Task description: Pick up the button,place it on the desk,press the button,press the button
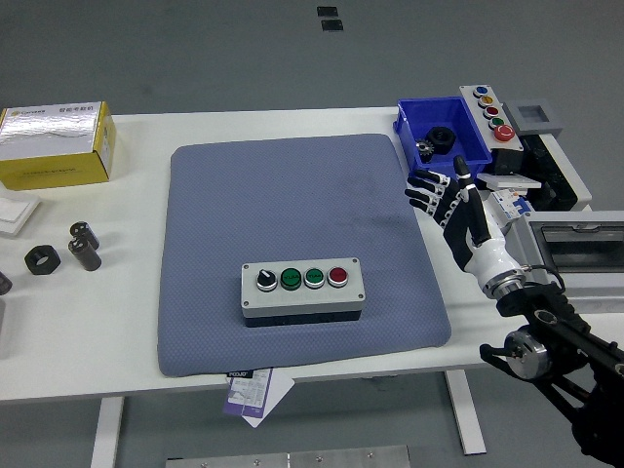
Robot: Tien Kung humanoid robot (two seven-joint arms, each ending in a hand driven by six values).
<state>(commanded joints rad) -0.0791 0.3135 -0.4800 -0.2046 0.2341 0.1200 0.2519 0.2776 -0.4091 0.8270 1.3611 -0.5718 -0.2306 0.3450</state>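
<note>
Right hand [450, 200] sits right of centre in the frame, just off the right edge of the grey mat [292, 244], fingers spread and empty, nothing gripped. Left hand not in view.

Button box [303, 290] lies flat on the mat, lower centre of frame, with a black selector at its left end, then two green buttons and a red one. It looks already placed, so judging by that the pick and place part is done and pressing is what's left.

The hand is well apart from the box, up and to the right of it. Blue bin [444, 136] and a second button panel [490, 112] sit upper right, near the hand.

Risks:
- All fingers fanned: coming down like this could hit two neighbouring buttons at once, since they sit close together in a row.
- Task doesn't say which button; the wrong one is easy to hit.
- The box rests on a soft mat, so an off-centre push could tilt or slide it.
- Reaching toward the second panel instead would be a wrong target.

Yellow carton [56, 146] and black nuts [42, 259] at left are well clear, on the white surface [97, 331].
</note>
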